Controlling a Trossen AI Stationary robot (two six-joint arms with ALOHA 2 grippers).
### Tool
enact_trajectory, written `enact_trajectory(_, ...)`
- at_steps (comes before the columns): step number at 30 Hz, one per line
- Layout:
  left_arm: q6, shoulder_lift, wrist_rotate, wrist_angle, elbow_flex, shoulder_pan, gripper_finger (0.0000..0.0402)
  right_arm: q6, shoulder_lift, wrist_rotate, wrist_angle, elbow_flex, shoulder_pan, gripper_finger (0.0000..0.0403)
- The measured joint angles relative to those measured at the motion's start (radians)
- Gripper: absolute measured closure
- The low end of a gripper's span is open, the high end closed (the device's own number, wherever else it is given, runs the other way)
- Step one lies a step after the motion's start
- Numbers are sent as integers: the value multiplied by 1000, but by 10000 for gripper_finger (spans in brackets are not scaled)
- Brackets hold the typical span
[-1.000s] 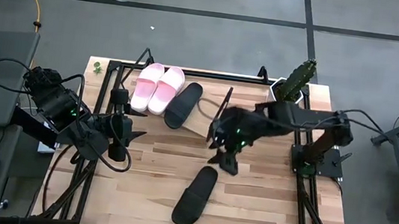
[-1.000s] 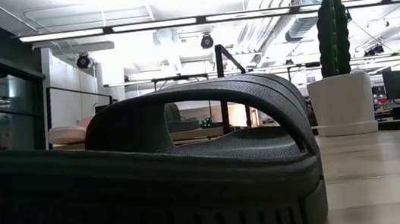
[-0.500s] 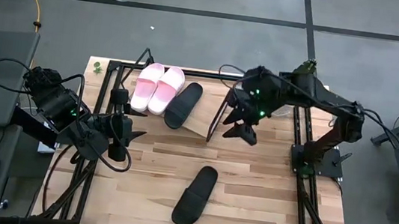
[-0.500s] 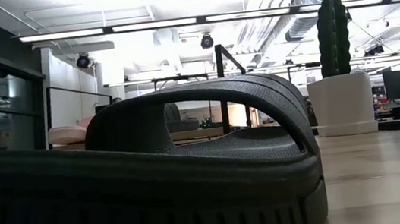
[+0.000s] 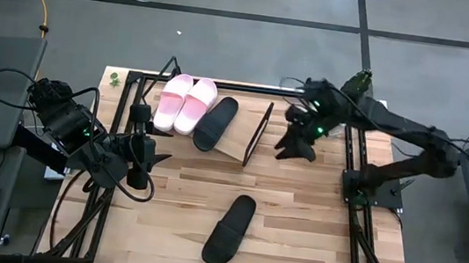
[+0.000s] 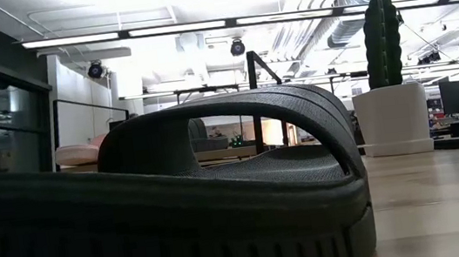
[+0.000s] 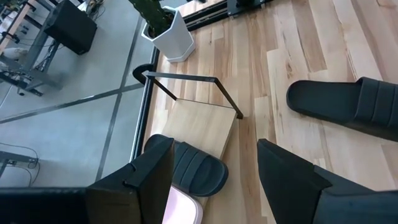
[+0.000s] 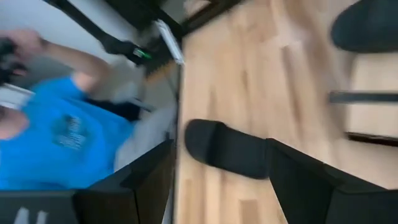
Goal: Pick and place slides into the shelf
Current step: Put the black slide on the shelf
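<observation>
Right arm swings back from mid-tabletop toward the far right edge.

Left claw [image 5: 145, 158] waits open and empty; two pink slides [image 5: 185, 103] and one black slide [image 5: 215, 122] sit on the shelf [image 5: 242, 141]. Right claw [image 5: 296, 147], spread and empty, hangs beside the shelf, well apart from the last black slide [image 5: 229, 229] lying unpicked near the tabletop's [image 5: 311, 238] front.

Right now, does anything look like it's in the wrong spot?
Yes. One black slide lies alone on the table, far from the shelf, where the two pink slides and the other black one sit.
</observation>
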Motion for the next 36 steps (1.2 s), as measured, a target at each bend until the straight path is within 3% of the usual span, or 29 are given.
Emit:
enact_trajectory(6,0,0,0,1,0,0,191,240,-233,-21,352,-415,51,164)
enact_trajectory(12,0,0,-4,12,0,0,191,393,-349,11,700,-658,181,164)
enact_trajectory(21,0,0,-7,14,0,0,191,397,-296,285,754,-736,345,164)
enact_trajectory(36,-8,0,0,11,0,0,191,398,-35,288,997,-736,416,164)
